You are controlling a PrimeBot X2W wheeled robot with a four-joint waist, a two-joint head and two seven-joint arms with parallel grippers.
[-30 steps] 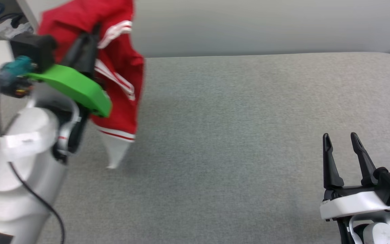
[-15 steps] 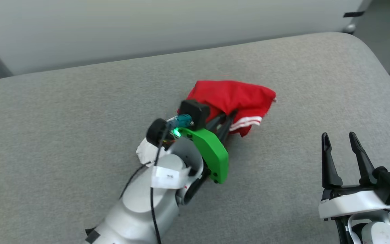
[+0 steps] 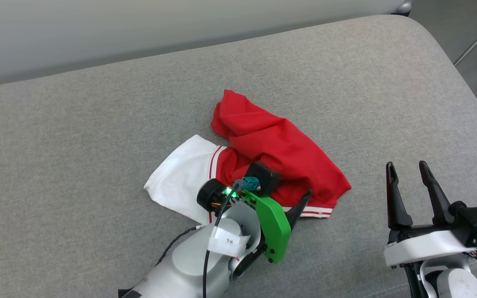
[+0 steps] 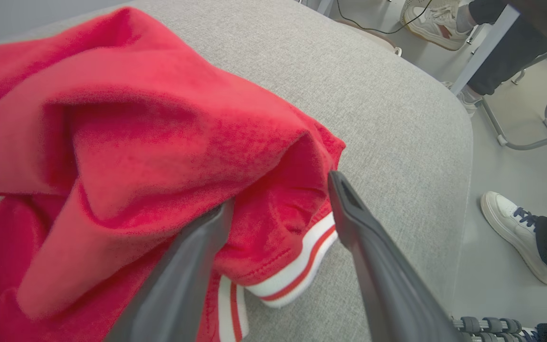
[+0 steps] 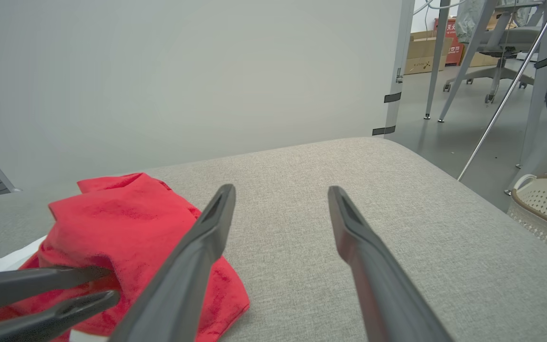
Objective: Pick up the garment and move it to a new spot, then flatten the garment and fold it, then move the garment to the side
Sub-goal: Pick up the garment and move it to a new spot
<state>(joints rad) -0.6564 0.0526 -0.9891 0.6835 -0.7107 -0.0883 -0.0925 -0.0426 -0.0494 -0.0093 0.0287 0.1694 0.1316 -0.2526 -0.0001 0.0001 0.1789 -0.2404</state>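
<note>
Lying crumpled mid-way across the grey padded surface (image 3: 77,136), the garment (image 3: 271,145) stretches roughly side to side, white sleeve to the left, red body bunched to the right. The left gripper (image 4: 280,194) sits at its striped hem, fingers spread around a loose fold, far nearer than the spread, empty right gripper (image 3: 406,165)

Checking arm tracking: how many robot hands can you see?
2. The left hand, open, straddles a fold at the garment's striped edge; the right hand, open, is above bare cushion at the head view's lower right.
</note>
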